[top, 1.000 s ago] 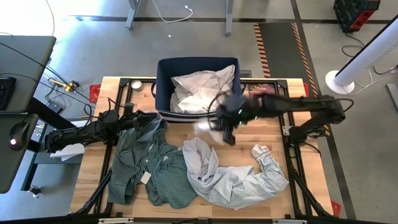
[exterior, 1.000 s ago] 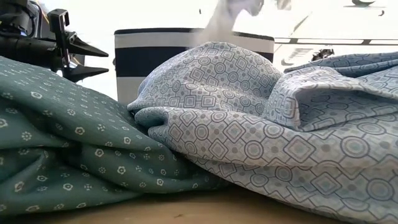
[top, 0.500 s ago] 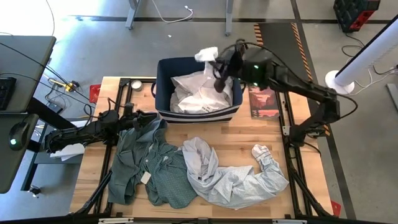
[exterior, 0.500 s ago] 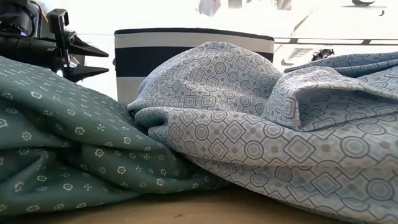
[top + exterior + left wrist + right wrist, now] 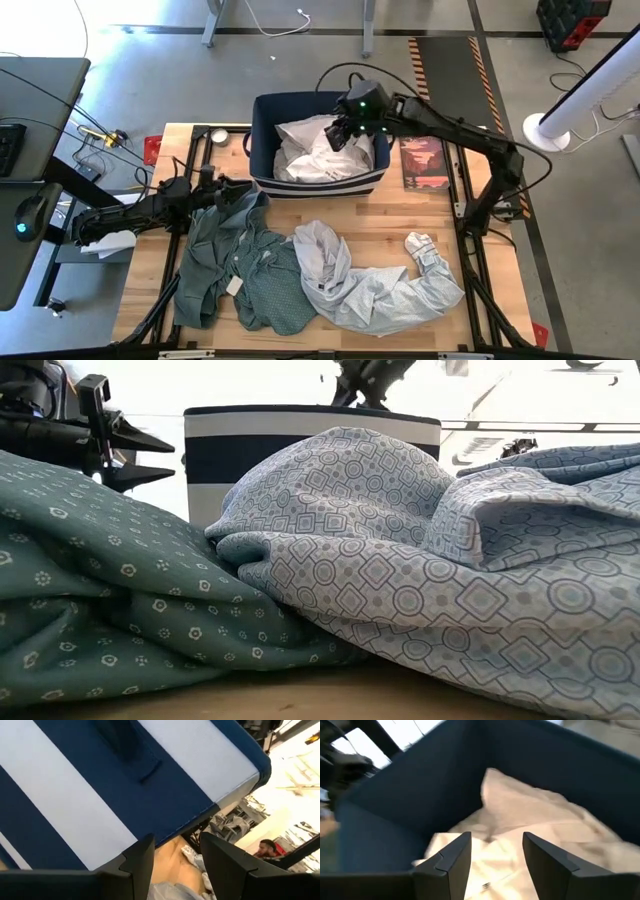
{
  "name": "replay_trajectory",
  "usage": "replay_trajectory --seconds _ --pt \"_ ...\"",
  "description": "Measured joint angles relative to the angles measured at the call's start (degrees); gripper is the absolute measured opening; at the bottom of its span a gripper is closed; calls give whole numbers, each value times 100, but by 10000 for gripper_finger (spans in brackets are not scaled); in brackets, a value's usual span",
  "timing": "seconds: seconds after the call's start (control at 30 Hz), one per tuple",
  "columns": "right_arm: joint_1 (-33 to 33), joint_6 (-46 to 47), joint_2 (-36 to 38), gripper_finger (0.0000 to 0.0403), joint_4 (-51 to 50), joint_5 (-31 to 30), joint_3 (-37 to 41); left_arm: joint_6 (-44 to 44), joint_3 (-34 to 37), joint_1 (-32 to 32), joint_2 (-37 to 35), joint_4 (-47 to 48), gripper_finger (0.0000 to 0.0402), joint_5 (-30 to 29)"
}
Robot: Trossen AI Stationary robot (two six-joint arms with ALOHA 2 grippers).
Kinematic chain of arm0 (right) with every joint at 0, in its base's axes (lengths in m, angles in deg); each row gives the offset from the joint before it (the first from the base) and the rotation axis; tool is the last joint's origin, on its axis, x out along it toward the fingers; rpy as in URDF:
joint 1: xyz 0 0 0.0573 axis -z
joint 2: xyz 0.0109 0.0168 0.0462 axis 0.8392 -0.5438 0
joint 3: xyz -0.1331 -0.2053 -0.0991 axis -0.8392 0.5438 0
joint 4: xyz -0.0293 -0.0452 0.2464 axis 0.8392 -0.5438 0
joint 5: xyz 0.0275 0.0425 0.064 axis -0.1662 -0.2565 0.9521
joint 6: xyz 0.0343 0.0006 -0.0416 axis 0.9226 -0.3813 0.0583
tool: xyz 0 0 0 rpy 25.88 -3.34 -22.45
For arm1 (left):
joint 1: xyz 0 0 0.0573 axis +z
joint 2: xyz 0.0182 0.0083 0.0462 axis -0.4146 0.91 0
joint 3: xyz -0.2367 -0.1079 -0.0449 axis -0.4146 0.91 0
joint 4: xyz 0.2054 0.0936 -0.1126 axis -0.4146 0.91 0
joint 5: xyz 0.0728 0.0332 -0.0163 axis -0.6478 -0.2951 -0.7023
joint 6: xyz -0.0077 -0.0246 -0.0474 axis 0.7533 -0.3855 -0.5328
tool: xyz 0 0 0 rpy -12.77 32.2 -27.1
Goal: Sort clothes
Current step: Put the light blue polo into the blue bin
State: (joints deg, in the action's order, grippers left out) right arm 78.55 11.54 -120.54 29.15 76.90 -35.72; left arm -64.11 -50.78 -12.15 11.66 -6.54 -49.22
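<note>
Pale blue-grey patterned cotton, a shirt, is lying crumpled nearest me on the front right of the wooden tabletop, and I am seeing it fill most of the low view too. Beside it, touching along its left edge, the grey-green dotted shirt with a small tag is spreading over the front left. Just behind that garment my left gripper is hovering low, close to the near wall of the navy blue fabric bin with white stripes; its fingers are standing part open with nothing between them, and through the gap I am seeing bare tabletop and a scrap of cloth. Farther back, the bin is sitting at the far middle of the tabletop with the white and cream shirts heaped inside it. My right gripper is hanging over the bin's right half, pointing down at that heap; its fingers are spread apart and holding nothing, the white fabric lying loose below them.
</note>
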Motion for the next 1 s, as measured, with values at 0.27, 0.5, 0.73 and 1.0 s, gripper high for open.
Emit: replay_trajectory --seconds 0.27,0.5,0.73,1.0 --pt "-218 -75 724 176 0 196 -5 -2249 -20 0 3 -231 155 -13" --pt "-551 -244 1416 176 -49 191 -10 -1307 -643 -4 160 404 124 -167" --pt "-818 -325 1688 176 -921 167 -13 392 -2281 -7 1039 2511 79 352" --pt "-1383 -45 1673 176 -1815 159 -11 647 -3566 -10 2605 3871 53 1976"
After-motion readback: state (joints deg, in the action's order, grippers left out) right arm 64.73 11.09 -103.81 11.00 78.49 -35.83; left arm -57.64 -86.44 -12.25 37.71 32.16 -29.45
